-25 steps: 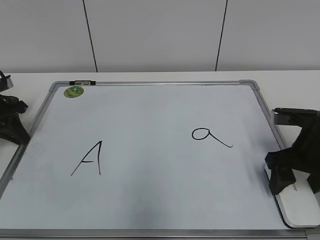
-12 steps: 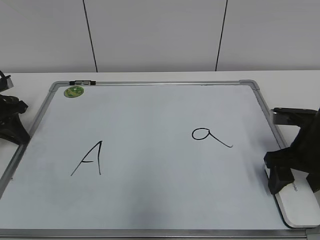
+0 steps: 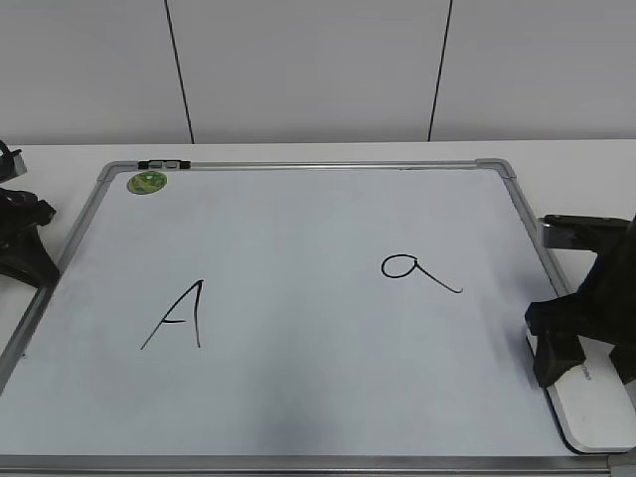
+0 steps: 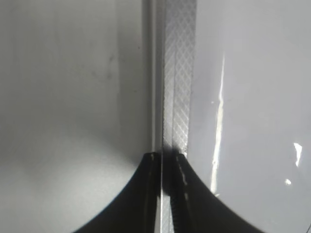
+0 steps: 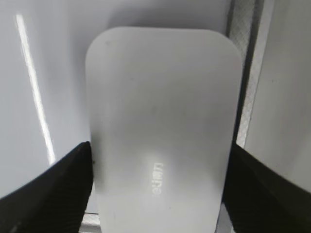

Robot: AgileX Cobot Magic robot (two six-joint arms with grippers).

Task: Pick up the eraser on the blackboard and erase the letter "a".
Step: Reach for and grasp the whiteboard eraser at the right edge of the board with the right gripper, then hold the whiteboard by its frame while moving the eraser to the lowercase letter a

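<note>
Whiteboard (image 3: pixel 298 397) lies flat, covering most of bench, silver frame running close to the left, right and front bench edges.

Eraser (image 3: pixel 594 402) sits at the board's front-right corner, long side along the right frame rail; in R wrist view its right edge overlaps the rail.

R gripper (image 3: pixel 586 348) is down over the eraser's far end. R wrist view: eraser (image 5: pixel 160 126) fills the space betw. the two black fingers (image 5: pixel 53 189), one at each long side. Fingers look right at the eraser's sides; firm clamp or not — cannot tell.

Lowercase "a" (image 3: pixel 419 270) is on the board's right half, toward bench centre from the eraser. Bare board betw. them.

Capital "A" (image 3: pixel 179 316) on left half, well apart from the "a". Green round magnet (image 3: pixel 147 182) at far-left board corner, next to a small black-and-silver clip (image 3: pixel 164 163) on the far rail.

L gripper (image 3: pixel 22 238) parked off the board at left bench edge. L wrist view: its finger tips (image 4: pixel 163 160) meet, closed on nothing, over the left frame rail.
</note>
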